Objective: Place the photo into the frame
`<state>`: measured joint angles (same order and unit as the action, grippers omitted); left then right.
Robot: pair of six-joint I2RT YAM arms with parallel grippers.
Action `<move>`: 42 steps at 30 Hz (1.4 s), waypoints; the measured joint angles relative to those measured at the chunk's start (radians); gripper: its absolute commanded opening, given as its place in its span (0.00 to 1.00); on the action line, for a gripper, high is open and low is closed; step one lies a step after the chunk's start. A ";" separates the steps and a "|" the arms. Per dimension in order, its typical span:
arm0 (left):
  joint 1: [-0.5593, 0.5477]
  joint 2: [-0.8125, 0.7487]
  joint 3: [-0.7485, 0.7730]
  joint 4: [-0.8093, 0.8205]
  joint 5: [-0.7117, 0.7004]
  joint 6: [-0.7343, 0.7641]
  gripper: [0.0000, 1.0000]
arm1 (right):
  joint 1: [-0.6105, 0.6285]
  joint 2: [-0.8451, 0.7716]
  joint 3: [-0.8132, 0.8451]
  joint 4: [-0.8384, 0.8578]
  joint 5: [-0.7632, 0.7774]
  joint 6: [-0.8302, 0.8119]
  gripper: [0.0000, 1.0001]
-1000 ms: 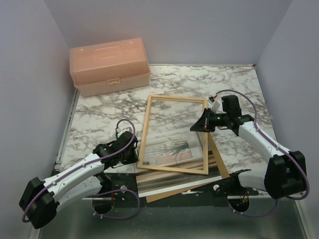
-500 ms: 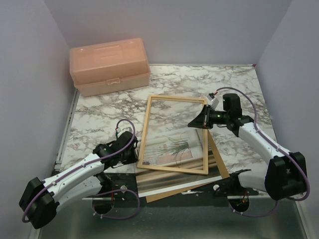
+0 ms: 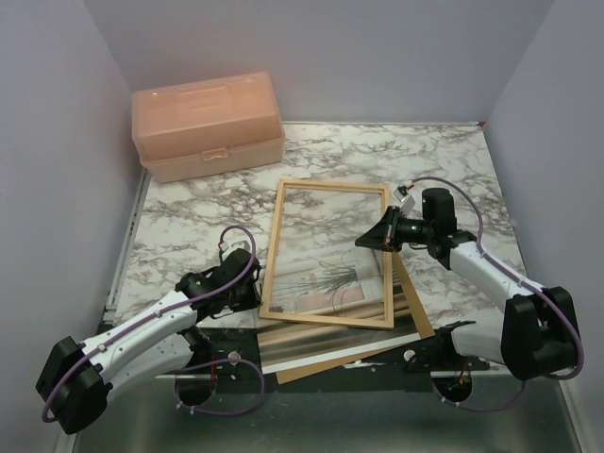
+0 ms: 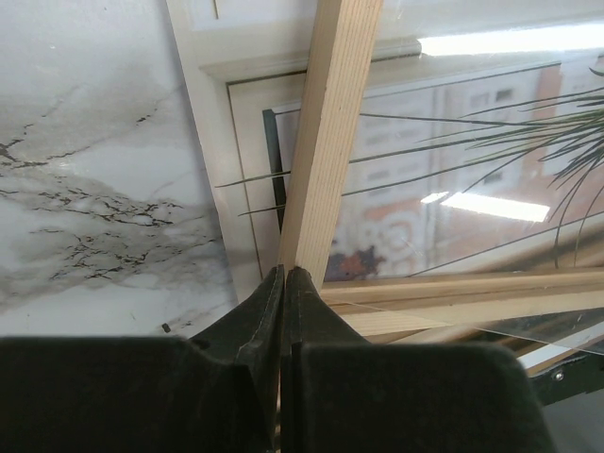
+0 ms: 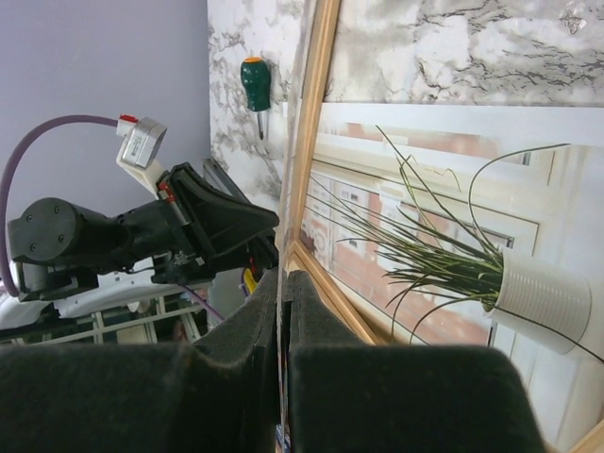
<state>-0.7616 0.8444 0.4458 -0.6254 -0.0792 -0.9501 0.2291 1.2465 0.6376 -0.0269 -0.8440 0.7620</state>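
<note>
The light-wood frame (image 3: 273,247) hangs a little above the table between both grippers, and a clear pane in it reflects the ceiling lights. My left gripper (image 3: 256,296) is shut on its near-left corner, the bar (image 4: 330,123) rising from the fingertips (image 4: 284,274). My right gripper (image 3: 364,240) is shut on the clear pane, with only a thin pale edge showing between its fingers (image 5: 283,276). The photo (image 3: 326,281) of a spiky potted plant lies face up under the frame. It shows through the pane in both wrist views (image 4: 453,170) (image 5: 425,236).
A peach toolbox (image 3: 208,123) stands at the back left. A brown backing board (image 3: 416,313) and a white sheet edge (image 3: 311,351) stick out under the frame's near side. A green-handled screwdriver (image 5: 255,85) lies on the marble beyond the frame's left bar.
The right arm's wrist rose a little and settled back. The frame, the photo and the left arm have hardly moved. Both grips are unchanged.
</note>
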 measured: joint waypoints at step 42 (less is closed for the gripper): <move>0.000 0.003 0.000 0.002 0.000 0.012 0.05 | 0.000 0.075 0.024 -0.216 0.164 -0.190 0.01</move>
<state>-0.7616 0.8471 0.4458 -0.6231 -0.0788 -0.9379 0.2287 1.3212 0.6617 -0.2432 -0.6804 0.5724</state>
